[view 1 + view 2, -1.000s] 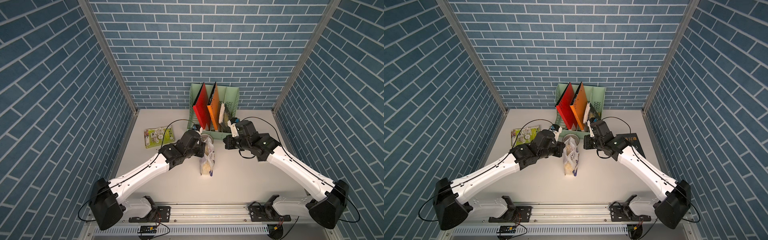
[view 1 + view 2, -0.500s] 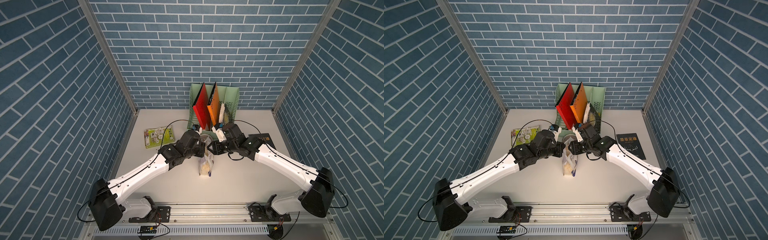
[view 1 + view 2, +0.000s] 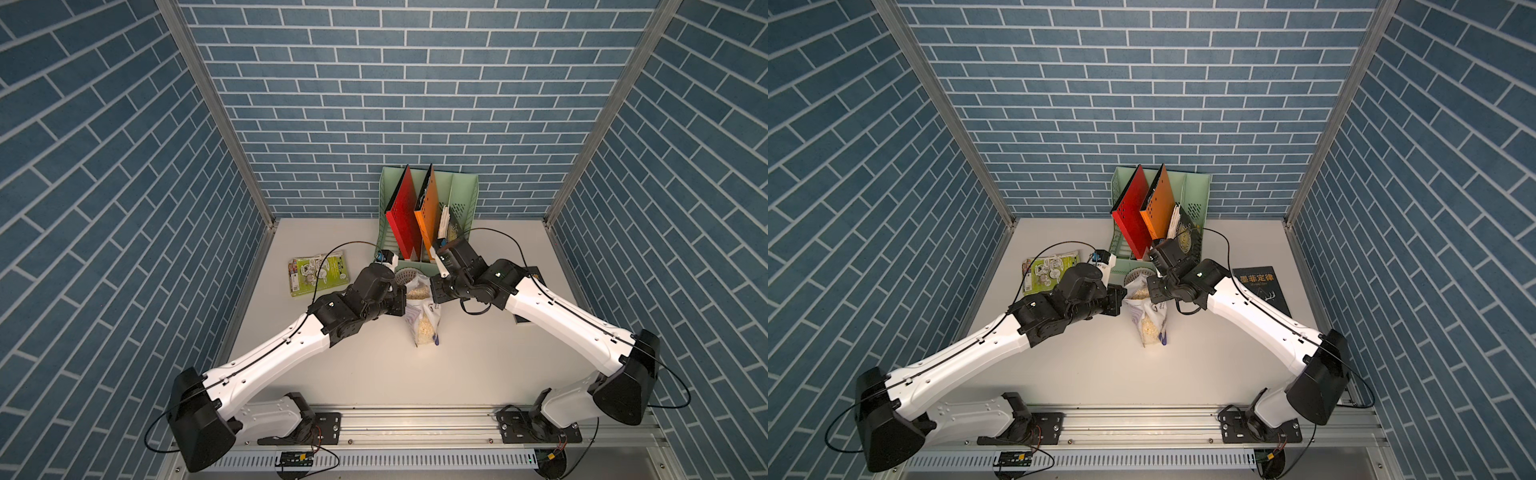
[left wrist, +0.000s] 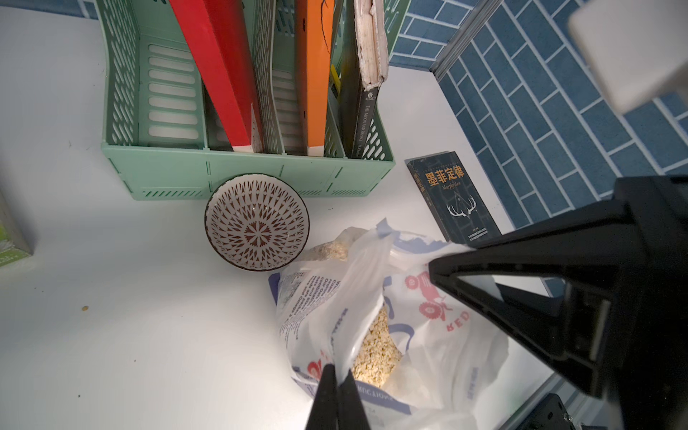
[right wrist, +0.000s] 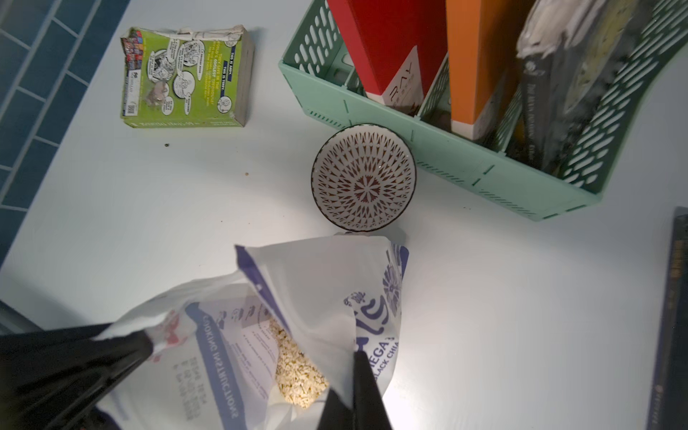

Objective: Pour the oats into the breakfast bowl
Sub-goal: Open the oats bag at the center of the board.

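The white oats pouch point(image 3: 424, 322) stands mid-table with its mouth pulled open, pale oats point(image 4: 376, 350) showing inside. My left gripper point(image 4: 338, 372) is shut on one wall of the pouch's top edge. Across the mouth, my right gripper point(image 5: 346, 376) is shut on the opposite wall. In both top views the two grippers meet over the pouch point(image 3: 1148, 322) from left and right. The breakfast bowl point(image 5: 364, 177), white with a dark radial pattern, sits empty just behind the pouch, against the green rack; it also shows in the left wrist view as the bowl point(image 4: 257, 221).
A mint-green file rack point(image 3: 463, 195) with red and orange folders and books stands at the back wall. A flat green cartoon-printed packet point(image 3: 318, 274) lies at the left. A dark book point(image 3: 1262, 291) lies at the right. Brick walls close three sides.
My right arm has shifted slightly left at the pouch, and its gripper has opened and shut on the pouch's rim. The left gripper has kept its hold.
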`<state>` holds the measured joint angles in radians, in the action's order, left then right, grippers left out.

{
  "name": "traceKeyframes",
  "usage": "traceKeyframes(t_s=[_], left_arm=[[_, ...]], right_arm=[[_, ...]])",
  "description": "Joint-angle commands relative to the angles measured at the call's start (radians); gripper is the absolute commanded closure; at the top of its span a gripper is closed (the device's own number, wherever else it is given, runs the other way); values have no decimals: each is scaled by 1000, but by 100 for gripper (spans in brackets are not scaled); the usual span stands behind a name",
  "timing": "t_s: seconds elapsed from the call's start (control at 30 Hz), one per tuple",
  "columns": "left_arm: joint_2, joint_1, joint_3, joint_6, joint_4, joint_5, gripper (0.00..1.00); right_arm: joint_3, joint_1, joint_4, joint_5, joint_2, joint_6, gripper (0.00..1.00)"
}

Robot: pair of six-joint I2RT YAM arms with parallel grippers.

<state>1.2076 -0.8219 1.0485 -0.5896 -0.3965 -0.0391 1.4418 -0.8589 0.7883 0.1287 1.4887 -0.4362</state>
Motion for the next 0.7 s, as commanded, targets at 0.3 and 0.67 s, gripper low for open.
traceKeyframes(t_s=[0.3, 0.67], left_arm=[[-8, -14, -20, -29, 14, 6, 99], [-122, -6, -17, 32, 21, -188, 45]], right_arm=[[-50, 29, -79, -85, 3, 219, 93], [-268, 61, -243, -68, -282, 188, 16]])
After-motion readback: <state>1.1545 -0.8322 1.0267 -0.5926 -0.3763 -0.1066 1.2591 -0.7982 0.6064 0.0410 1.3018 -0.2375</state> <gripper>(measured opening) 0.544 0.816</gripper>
